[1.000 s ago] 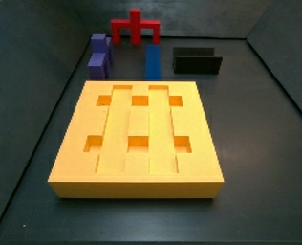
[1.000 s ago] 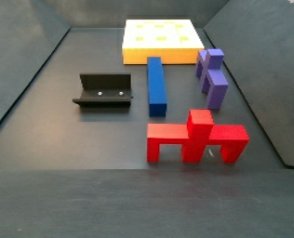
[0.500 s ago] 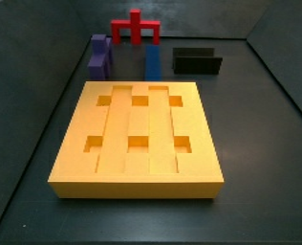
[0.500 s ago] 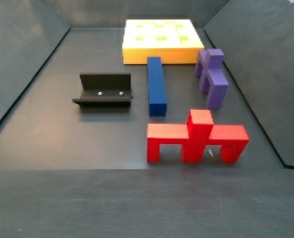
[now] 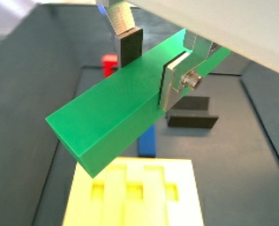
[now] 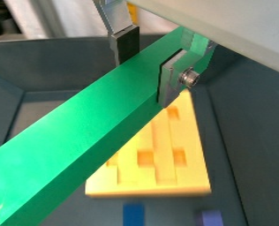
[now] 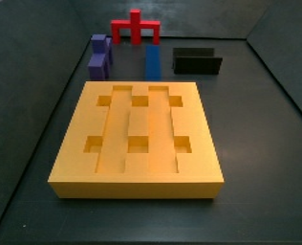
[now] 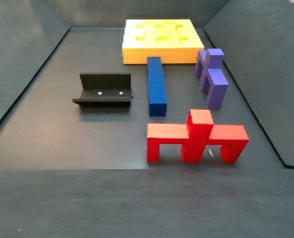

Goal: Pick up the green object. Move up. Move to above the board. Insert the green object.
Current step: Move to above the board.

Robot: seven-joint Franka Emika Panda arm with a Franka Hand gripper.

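Note:
The green object is a long bright green block, clamped crosswise between the two fingers of my gripper. It also shows in a wrist view, held by the gripper. The gripper is shut on it, in the air. The yellow-orange board with square holes lies below it and shows in both wrist views. In both side views the board lies on the dark floor. Neither the gripper nor the green object shows in the side views.
The black fixture stands beyond the board. Near it are a blue bar, a purple block and a red cross-topped block. Dark walls enclose the floor.

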